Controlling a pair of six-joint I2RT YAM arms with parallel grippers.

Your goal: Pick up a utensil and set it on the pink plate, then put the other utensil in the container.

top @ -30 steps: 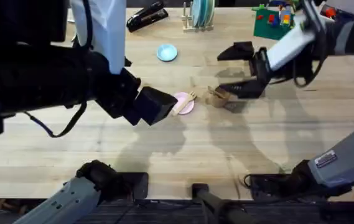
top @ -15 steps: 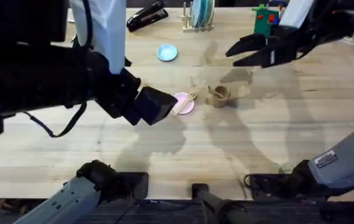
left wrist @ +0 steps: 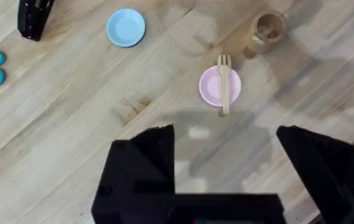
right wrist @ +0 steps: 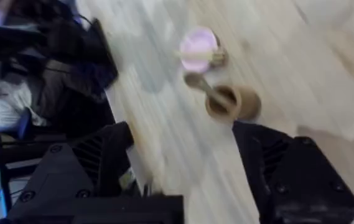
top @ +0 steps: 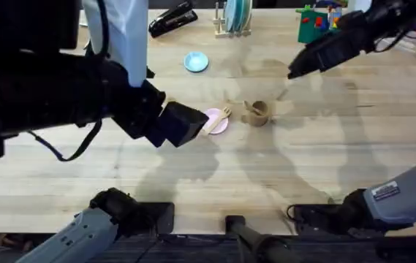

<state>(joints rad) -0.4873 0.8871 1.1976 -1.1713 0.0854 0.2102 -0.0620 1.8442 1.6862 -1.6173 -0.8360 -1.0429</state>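
Fork (left wrist: 224, 83) lies across pink plate (left wrist: 219, 86), tines past the rim toward the container (left wrist: 267, 30), so step 1 looks done. Spoon (right wrist: 203, 88) stands tilted in container, bowl end out over the rim, so step 2 looks done too. All sits mid-tabletop. Left end effector (left wrist: 225, 165) hovers short of the plate, jaws wide, empty. Right end effector (right wrist: 183, 163) up near far right corner, also spread and empty. I judge task complete; nothing left to grip.
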